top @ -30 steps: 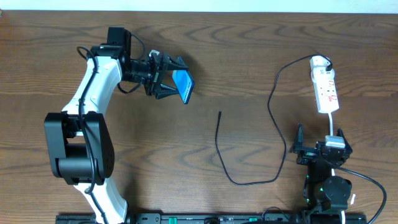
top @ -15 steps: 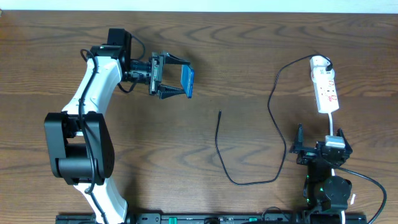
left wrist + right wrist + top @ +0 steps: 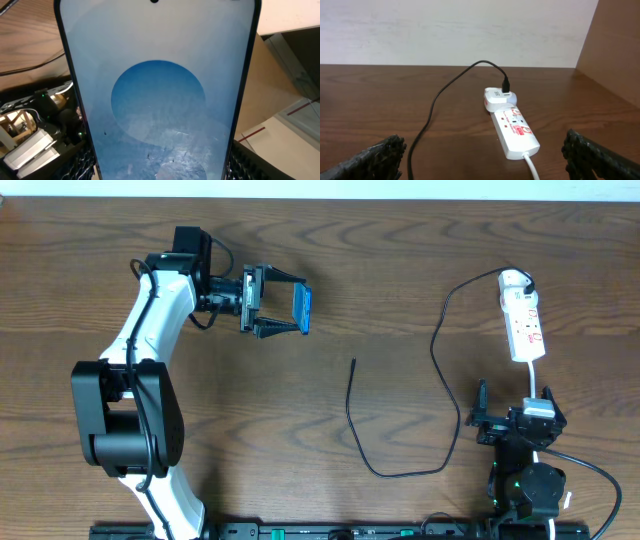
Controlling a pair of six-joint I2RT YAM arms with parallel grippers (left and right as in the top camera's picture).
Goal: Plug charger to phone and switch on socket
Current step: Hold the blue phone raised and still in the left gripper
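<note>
My left gripper (image 3: 290,311) is shut on the phone (image 3: 303,311), a slim blue-screened smartphone held on edge above the table at the upper left. In the left wrist view the phone (image 3: 159,95) fills the frame between the fingers. The charger cable (image 3: 443,330) is thin and black; it runs from the socket in a loop to its free plug tip (image 3: 353,362) at mid-table. The socket (image 3: 523,320) is a white power strip at the right, also shown in the right wrist view (image 3: 512,129). My right gripper (image 3: 512,423) is open and empty, just below the socket.
The white lead of the socket (image 3: 538,380) runs down toward my right arm's base (image 3: 525,480). My left arm (image 3: 140,370) stretches up the left side. A wooden side panel (image 3: 615,60) stands at the right in the right wrist view.
My left gripper has turned the phone from a tilted pose onto its edge and shifted it slightly up and right. The right arm, the cable and the socket have not moved.
</note>
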